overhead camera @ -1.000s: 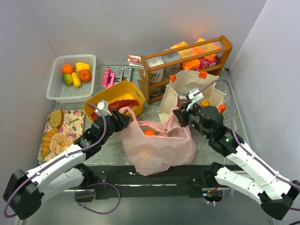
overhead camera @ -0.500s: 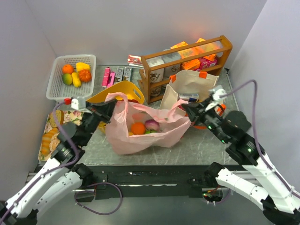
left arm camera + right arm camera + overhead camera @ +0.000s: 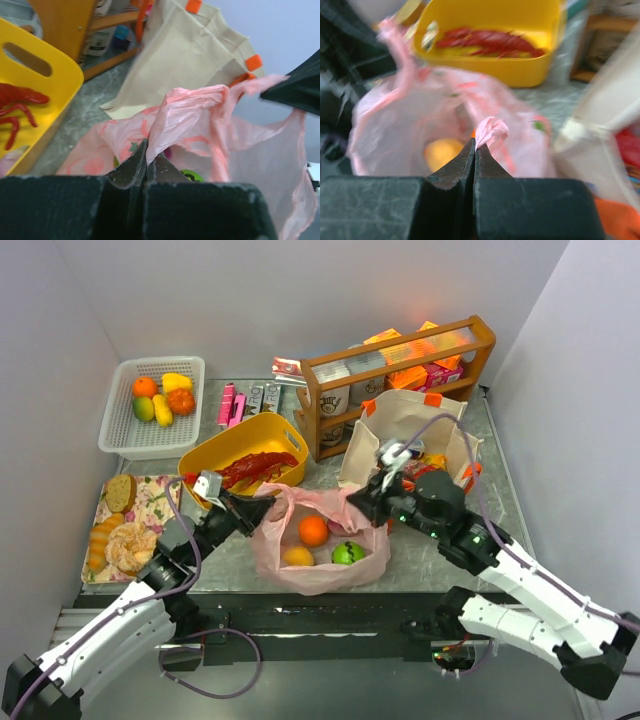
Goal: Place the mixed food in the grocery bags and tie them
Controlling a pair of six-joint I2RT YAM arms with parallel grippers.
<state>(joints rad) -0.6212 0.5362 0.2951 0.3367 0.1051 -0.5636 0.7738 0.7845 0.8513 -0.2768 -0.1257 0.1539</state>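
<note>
The pink plastic bag sits on the tabletop just on the near, right-hand side of the yellow tub, its mouth stretched wide between the two arms. The left end effector is pressed together on the bag's left handle, close by the tub's near corner. Its wrist view shows crumpled pink film rising from between the closed fingers. The right end effector is pinching the bag's right handle, farther to the right of the tub, with a small tuft of film poking above its tips. Inside the bag lie an orange, a yellow fruit and a green ball-like fruit. The cream canvas tote stands upright to the right of the tub. A red lobster lies inside the tub.
</note>
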